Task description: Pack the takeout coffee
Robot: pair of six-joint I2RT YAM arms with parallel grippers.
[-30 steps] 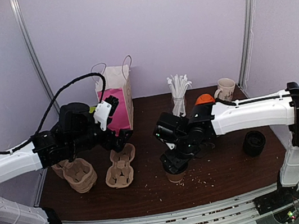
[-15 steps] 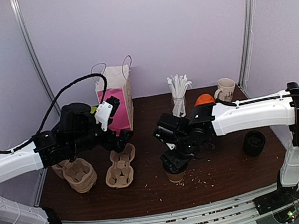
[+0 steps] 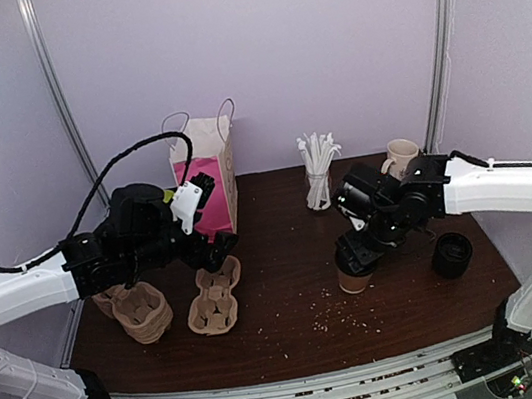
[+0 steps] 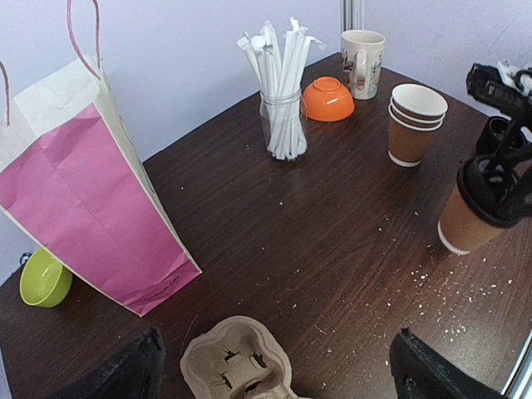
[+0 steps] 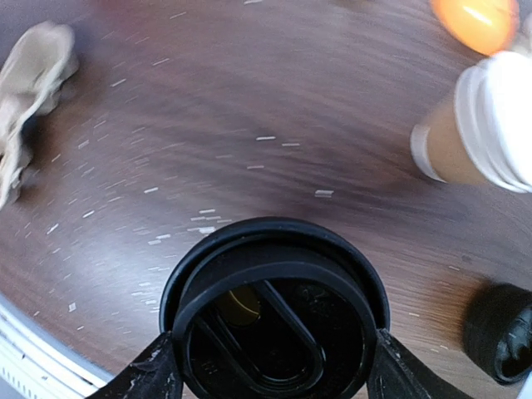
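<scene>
Brown paper takeout coffee [image 4: 462, 226], round black lid [image 5: 274, 332], slightly tilted

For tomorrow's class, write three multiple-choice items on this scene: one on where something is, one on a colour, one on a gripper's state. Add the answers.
1. The orange bowl sits: A at the near edge; B beside the cream mug; C held in the air.
2. The lid of the takeout coffee is: A white; B orange; C black.
3. The left gripper is: A wide open; B shut on nothing; C clamped on a cup.
Answers: 1 B, the left wrist view shows it next to the mug; 2 C, the right wrist view shows it black; 3 A, its fingers stand far apart, gripping nothing.
</scene>
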